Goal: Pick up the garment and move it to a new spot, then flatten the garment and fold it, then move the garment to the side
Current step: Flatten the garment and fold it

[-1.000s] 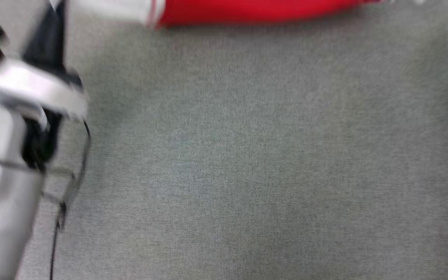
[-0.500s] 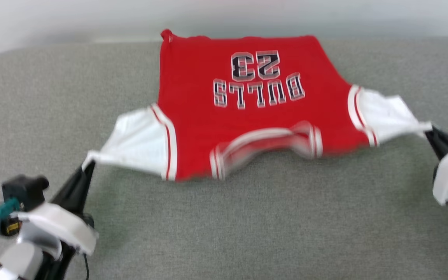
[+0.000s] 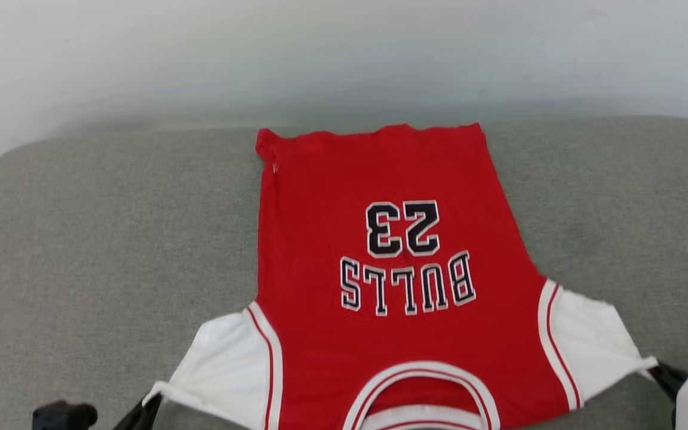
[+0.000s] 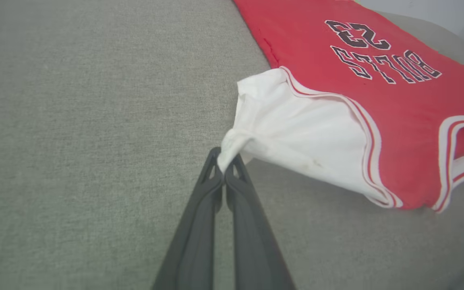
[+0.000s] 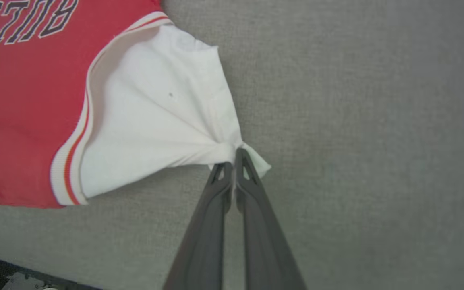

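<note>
Flattening seems in hand: jersey [image 3: 320, 239] sleeves are pinched by left tool [image 4: 224, 169] and right tool [image 5: 234, 163]; next, a flat pull is needed.

– Head camera?
– High, looking down and forward over the garment [image 3: 392, 269] toward the wall [image 3: 320, 54].
– Wrists?
– Low, close, each facing along its fingers [image 4: 195, 233]; all three share the lettering [image 3: 407, 283].
</note>
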You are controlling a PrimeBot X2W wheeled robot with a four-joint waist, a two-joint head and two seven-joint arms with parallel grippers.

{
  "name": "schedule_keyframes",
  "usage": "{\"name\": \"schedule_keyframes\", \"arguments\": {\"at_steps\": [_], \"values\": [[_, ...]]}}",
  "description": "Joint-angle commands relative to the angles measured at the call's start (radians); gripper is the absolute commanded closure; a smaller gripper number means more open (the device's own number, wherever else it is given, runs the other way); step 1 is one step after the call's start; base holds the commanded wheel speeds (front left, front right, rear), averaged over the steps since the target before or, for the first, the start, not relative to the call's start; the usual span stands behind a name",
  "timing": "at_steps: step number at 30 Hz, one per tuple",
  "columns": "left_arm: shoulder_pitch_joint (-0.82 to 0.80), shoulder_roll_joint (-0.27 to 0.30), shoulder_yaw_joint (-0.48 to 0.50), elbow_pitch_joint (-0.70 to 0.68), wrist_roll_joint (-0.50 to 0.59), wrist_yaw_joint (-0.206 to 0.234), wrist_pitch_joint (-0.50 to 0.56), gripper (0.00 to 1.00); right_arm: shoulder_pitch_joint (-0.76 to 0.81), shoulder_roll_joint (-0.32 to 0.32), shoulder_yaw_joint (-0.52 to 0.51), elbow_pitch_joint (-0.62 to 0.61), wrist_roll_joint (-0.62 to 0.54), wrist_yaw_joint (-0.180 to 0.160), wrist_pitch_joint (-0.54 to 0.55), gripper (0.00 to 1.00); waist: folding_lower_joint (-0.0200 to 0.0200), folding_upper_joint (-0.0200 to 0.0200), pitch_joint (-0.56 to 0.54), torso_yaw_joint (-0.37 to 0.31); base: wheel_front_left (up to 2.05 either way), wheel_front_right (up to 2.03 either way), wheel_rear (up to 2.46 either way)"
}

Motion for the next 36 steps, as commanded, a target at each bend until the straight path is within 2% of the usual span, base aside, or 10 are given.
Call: {"name": "schedule_keyframes", "arguments": {"at_steps": [1, 7, 13, 14, 15, 20, 25, 30, 36], "values": [[0.043, 0.013, 0.009, -0.012, -0.015, 0.014, -0.004, 1.00, 0.044, -0.002, -0.018, -0.020, 0.007, -0.001, 0.026, 1.00, 0.0003, 0.0000, -0.018, -0.010, 0.00, 0.00, 0.00], [0.126, 0.044, -0.005, -0.044, -0.027, 0.015, 0.021, 1.00, 0.163, 0.004, -0.079, -0.088, 0.034, -0.002, 0.136, 1.00, 0.0003, 0.0000, -0.034, -0.010, 0.00, 0.00, 0.00], [0.100, 0.030, -0.019, -0.084, -0.019, 0.018, 0.028, 1.00, 0.190, 0.029, -0.121, -0.136, 0.022, -0.001, 0.195, 1.00, 0.0003, 0.0000, -0.029, 0.004, 0.00, 0.00, 0.00], [0.095, 0.027, -0.022, -0.092, -0.017, 0.019, 0.031, 1.00, 0.183, 0.032, -0.129, -0.144, 0.020, -0.001, 0.204, 0.25, 0.0003, 0.0000, -0.025, 0.007, 0.00, 0.00, 0.00], [0.089, 0.025, -0.026, -0.100, -0.016, 0.018, 0.035, 1.00, 0.178, 0.045, -0.143, -0.140, 0.031, -0.001, 0.227, 0.00, 0.0003, 0.0000, -0.021, 0.010, 0.00, 0.00, 0.00], [0.060, 0.009, -0.047, -0.162, -0.011, 0.010, 0.055, 1.00, 0.116, 0.046, -0.178, -0.220, 0.052, -0.001, 0.299, 0.00, 0.0003, 0.0000, 0.017, 0.039, 0.00, 0.00, 0.00], [0.041, 0.006, -0.051, -0.227, 0.007, 0.035, 0.062, 1.00, 0.036, 0.049, -0.216, -0.293, 0.070, -0.001, 0.381, 0.00, 0.0003, 0.0000, 0.061, 0.073, 0.00, 0.00, 0.00], [0.025, -0.001, -0.078, -0.333, 0.033, 0.044, 0.084, 1.00, -0.121, 0.065, -0.268, -0.361, 0.043, -0.001, 0.475, 0.00, 0.0003, 0.0000, 0.136, 0.142, 0.00, 0.00, 0.00], [-0.033, -0.014, -0.110, -0.436, 0.059, 0.033, 0.120, 1.00, -0.364, 0.076, -0.297, -0.342, -0.004, -0.001, 0.618, 0.00, 0.0003, 0.0000, 0.256, 0.239, 0.00, 0.00, 0.00]]}}
